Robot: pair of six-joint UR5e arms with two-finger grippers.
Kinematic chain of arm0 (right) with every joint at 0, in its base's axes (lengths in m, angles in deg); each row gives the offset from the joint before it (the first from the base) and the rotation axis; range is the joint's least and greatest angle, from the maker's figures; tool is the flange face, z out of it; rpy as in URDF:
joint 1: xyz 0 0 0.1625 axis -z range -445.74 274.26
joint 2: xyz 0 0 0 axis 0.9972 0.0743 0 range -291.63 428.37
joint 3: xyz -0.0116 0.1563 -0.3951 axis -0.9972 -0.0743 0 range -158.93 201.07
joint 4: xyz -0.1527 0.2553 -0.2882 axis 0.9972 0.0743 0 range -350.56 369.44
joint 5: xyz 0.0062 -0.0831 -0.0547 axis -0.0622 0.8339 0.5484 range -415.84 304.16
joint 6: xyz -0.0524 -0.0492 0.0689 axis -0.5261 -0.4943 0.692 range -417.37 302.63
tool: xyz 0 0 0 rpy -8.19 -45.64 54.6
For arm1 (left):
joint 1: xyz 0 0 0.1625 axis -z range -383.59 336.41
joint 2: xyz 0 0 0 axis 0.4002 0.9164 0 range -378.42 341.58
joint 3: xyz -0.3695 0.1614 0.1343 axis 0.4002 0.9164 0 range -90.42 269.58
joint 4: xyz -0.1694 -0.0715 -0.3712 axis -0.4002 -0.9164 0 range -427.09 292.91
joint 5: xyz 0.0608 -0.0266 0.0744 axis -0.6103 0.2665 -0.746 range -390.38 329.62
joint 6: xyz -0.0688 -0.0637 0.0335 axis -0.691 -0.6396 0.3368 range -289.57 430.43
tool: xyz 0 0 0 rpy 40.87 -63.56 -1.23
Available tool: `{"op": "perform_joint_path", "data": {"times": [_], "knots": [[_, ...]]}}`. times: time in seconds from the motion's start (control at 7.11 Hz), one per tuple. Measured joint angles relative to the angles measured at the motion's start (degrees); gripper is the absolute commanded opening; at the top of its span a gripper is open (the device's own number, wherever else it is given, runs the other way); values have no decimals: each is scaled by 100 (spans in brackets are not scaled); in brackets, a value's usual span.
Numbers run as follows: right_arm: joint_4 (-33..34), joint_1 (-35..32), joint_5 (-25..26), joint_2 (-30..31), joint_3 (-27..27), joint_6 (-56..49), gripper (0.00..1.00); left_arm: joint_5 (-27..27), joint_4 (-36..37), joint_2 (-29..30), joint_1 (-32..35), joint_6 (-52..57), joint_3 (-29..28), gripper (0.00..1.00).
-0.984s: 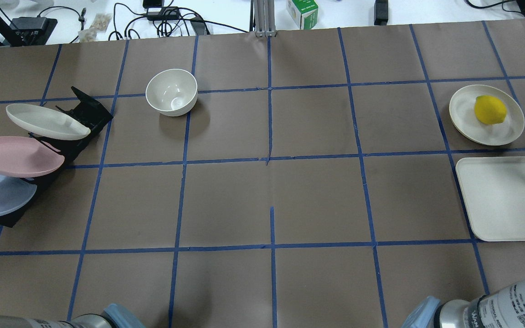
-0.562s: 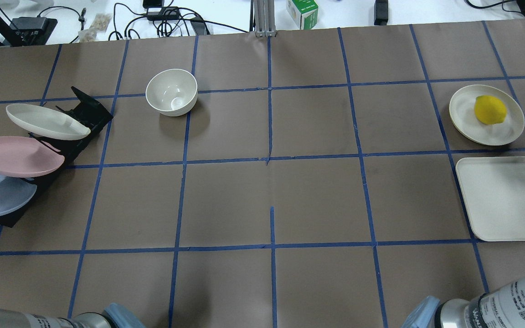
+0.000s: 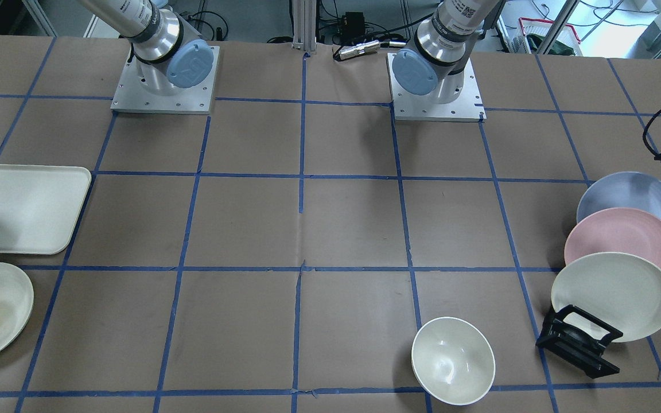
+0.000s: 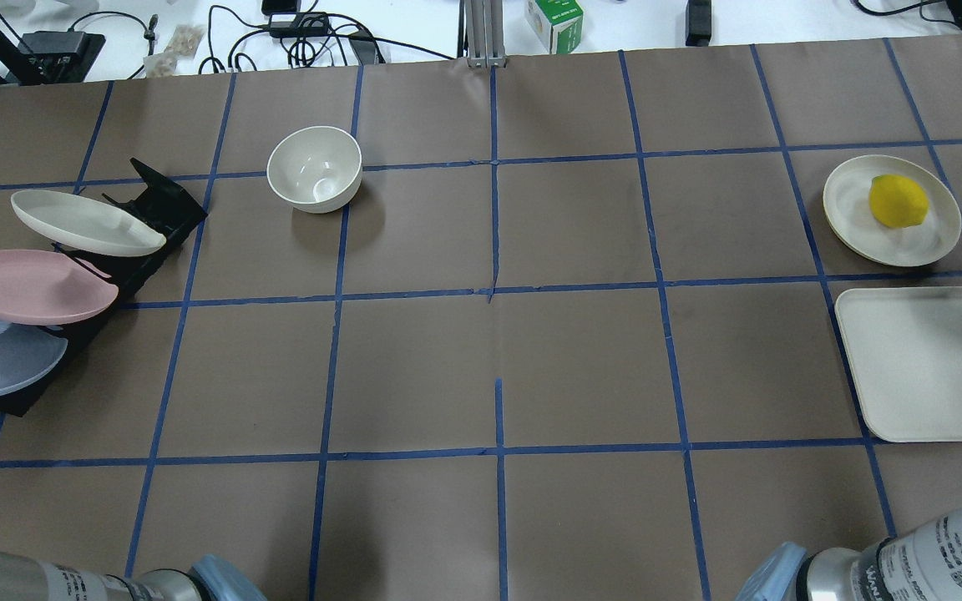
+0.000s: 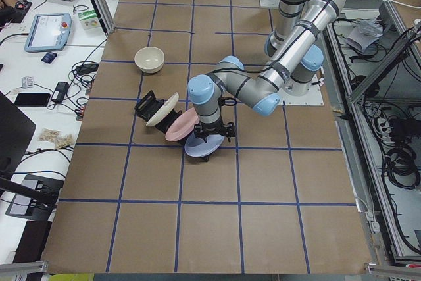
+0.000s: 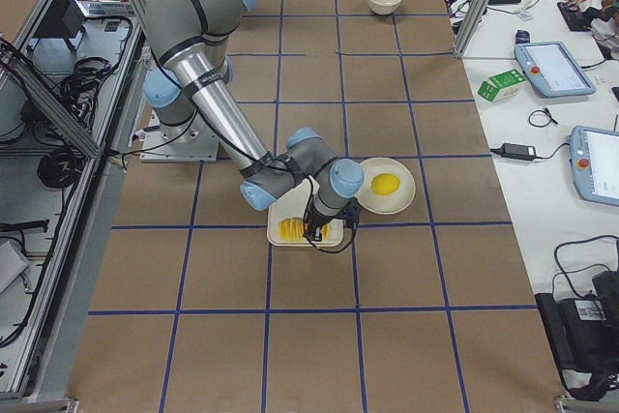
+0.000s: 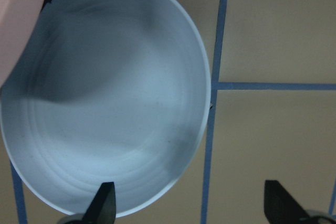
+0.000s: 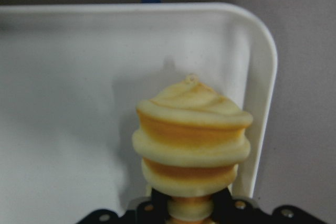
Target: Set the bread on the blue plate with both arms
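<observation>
Bread (image 8: 191,145) is being clamped in the right gripper (image 8: 190,209); left gripper (image 7: 191,205) is being held wide open at the blue plate (image 7: 105,103).

Bread (image 8: 191,140) — orange and cream bands. Blue plate (image 7: 105,93) — pale lavender-blue, plain. Tray (image 8: 63,103) white. Lemon (image 4: 898,201) yellow. Table (image 4: 581,367) brown, blue tape grid.

**Brown paper-covered table (image 4: 581,367), gridded with blue tape**
Toward the robot's left end a white bowl (image 4: 314,169) stands upright, with a black plate rack (image 4: 172,209) near it. At the right end a round cream plate (image 4: 853,209) sits close beside a white rectangular tray (image 4: 915,376), not touching it. Two metal base plates, one (image 3: 129,104) and another (image 3: 471,109), lie along the robot's side.
</observation>
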Motion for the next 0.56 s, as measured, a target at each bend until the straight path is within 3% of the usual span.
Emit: {"op": "perform_joint_path", "data": {"times": [0.56], "knots": [[-382, -65, -49, 465, -52, 150, 0, -161, 252, -109, 30, 1946, 377, 100]]}}
